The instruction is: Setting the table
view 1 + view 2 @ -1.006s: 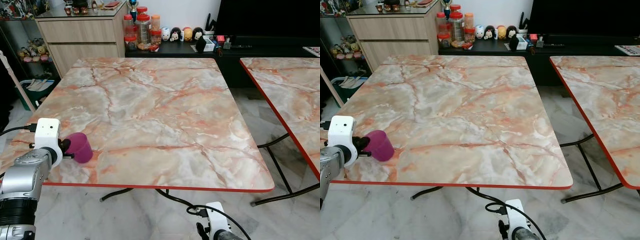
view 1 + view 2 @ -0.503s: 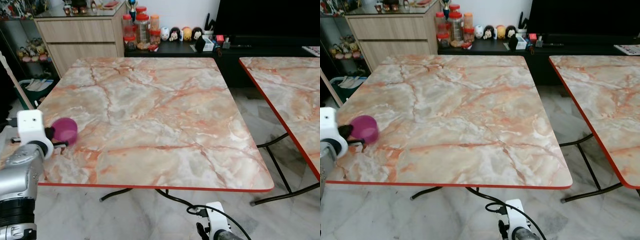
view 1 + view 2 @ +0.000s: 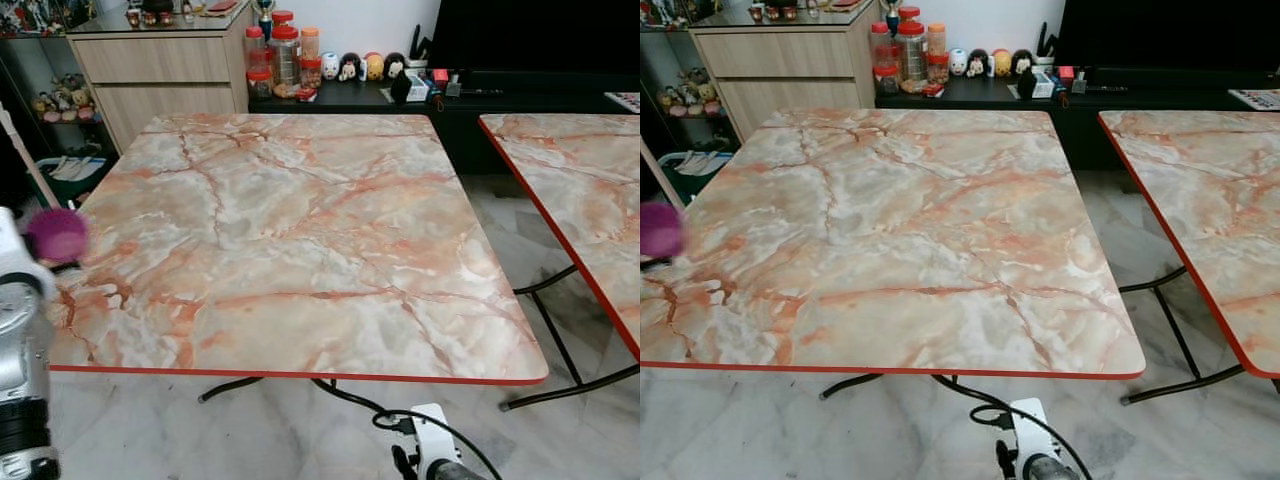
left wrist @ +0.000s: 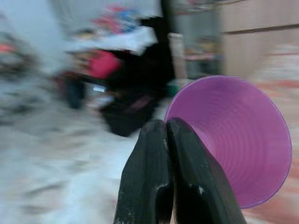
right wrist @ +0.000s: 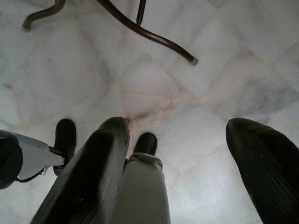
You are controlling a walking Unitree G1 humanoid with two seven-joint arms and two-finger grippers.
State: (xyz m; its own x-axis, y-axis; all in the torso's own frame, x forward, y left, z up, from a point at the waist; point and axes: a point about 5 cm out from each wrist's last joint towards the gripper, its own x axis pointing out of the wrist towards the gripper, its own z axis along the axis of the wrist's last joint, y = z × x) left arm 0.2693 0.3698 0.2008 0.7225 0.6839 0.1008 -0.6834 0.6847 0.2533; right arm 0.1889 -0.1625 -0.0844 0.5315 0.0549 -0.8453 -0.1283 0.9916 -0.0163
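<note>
The left end effector [image 4: 167, 135] pinches the rim of a purple cup [image 4: 233, 140], held off the marble table's [image 3: 300, 230] near left edge. The right end effector [image 5: 177, 154] hangs spread apart over the floor [image 5: 140, 60].

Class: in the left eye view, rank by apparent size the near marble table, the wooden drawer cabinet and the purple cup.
1. Near marble table
2. Wooden drawer cabinet, though it stands farther off
3. Purple cup

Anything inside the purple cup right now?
Nothing shows inside the purple cup: the left wrist view shows bare ribbed walls. The left hand, pinched on the rim, covers the near wall, and the base is blurred.
</note>
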